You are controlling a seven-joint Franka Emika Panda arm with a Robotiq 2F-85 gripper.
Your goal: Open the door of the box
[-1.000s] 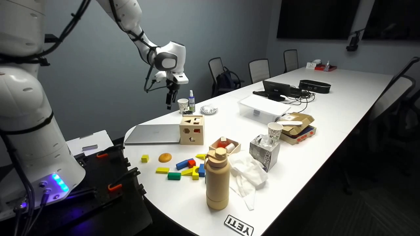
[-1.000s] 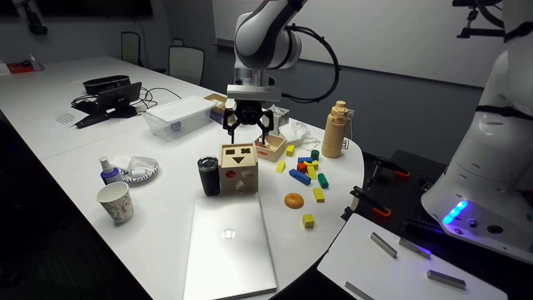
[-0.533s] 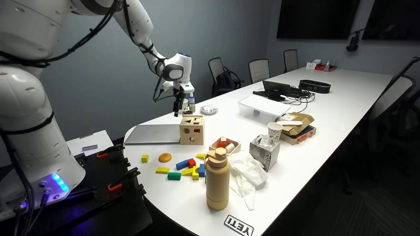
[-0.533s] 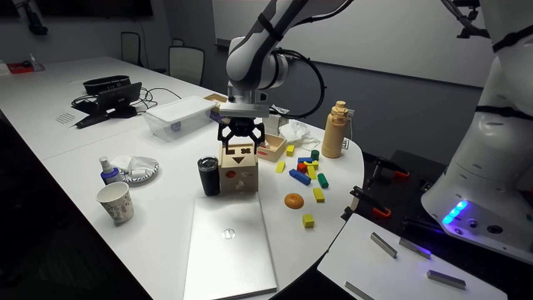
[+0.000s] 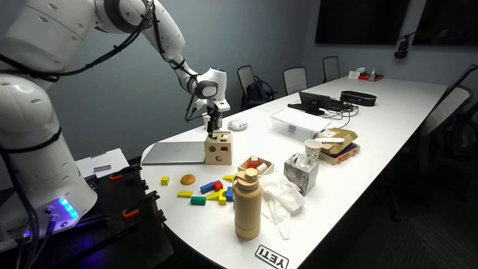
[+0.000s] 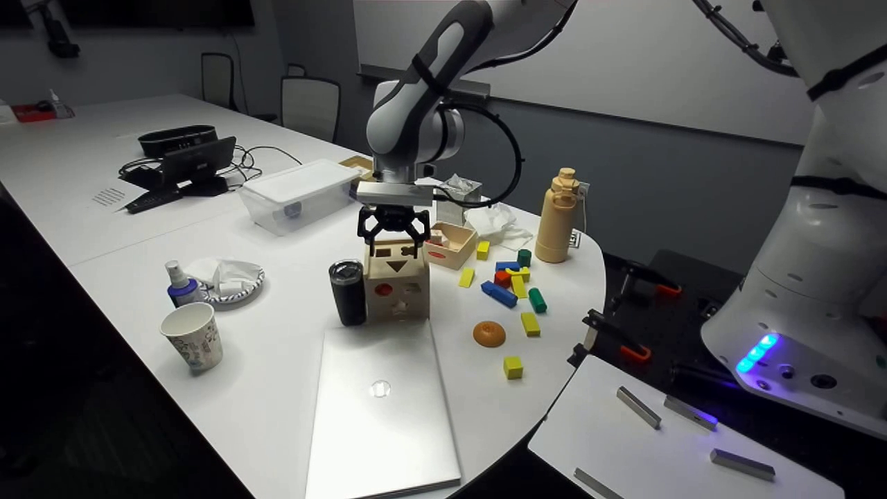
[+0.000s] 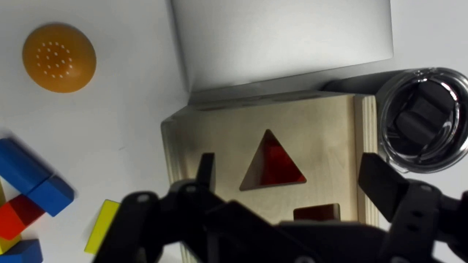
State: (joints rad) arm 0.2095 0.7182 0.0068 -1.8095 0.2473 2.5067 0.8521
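Box [image 6: 398,287] upright at one end of the laptop [image 6: 384,409], nothing visibly ajar. Hand [image 7: 287,164] spread wide over it, holding nothing. Opening judged not yet started; whole task remains.

The gripper [image 6: 395,253] hangs at the twelve o'clock side of the wooden box [image 6: 397,285], fingers apart. In an exterior view, a black cup [image 6: 348,294] stands by the box at nine o'clock, a silver laptop [image 6: 382,416] lies at six, and a tan bottle [image 6: 555,220] at two.
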